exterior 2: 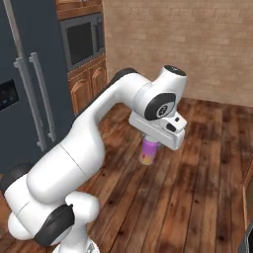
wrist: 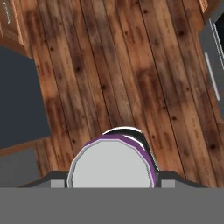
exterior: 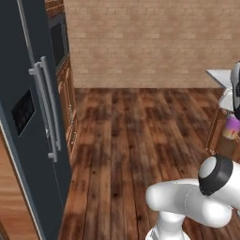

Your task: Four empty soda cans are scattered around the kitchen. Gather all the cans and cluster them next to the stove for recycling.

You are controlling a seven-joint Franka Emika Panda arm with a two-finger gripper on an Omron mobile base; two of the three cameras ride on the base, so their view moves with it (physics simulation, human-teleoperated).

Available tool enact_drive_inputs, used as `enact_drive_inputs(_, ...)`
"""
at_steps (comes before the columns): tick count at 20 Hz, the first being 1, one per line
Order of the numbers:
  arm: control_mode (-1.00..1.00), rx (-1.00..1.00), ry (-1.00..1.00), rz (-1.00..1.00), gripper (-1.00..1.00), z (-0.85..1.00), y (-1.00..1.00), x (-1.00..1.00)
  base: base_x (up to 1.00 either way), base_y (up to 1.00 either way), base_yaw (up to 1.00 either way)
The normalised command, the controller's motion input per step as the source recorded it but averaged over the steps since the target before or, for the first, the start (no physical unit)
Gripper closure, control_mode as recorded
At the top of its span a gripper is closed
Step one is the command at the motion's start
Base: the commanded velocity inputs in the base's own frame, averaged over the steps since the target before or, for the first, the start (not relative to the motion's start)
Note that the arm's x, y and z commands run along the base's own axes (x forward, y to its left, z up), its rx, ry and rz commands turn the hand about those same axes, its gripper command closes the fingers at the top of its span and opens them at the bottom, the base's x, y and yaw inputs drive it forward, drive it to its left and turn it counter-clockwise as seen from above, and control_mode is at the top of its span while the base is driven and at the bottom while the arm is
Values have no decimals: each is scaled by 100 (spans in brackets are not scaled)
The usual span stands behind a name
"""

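Observation:
A pink-purple soda can (exterior 2: pixel 149 152) with a yellowish base hangs upright above the wooden floor, and my gripper (exterior 2: pixel 150 144) is shut on its upper part. The left base view has the same can (exterior: pixel 231 127) at the right edge, under the dark hand. Looking down in the hand view, the can's grey lid (wrist: pixel 111 168) with its purple rim sits between the two dark fingertips (wrist: pixel 56 182). A dark appliance front (wrist: pixel 214 57) with a pale bar handle lies at the hand view's right edge; whether it is the stove I cannot tell.
A tall dark fridge (exterior: pixel 33 117) with grey handles stands on the left, with wooden cabinets and a built-in oven (exterior 2: pixel 81 39) beside it. A white counter corner (exterior: pixel 220 76) juts in at the right. Open wood floor (exterior: pixel 140 136) runs to the brick wall.

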Motion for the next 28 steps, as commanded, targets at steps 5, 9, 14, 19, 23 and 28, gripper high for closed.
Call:
enact_drive_inputs(5,100,0,0,0,100,0,0,0,34,-4,-39)
enact_drive_inputs(9,100,0,0,0,100,0,0,0,34,0,-34)
enact_drive_inputs(14,100,0,0,0,100,0,0,0,31,26,-33)
enact_drive_inputs(19,100,0,0,0,100,0,0,0,48,30,-34)
enact_drive_inputs(23,100,0,0,0,100,0,0,0,40,46,-35)
enact_drive_inputs(28,100,0,0,0,100,0,0,0,41,54,-37)
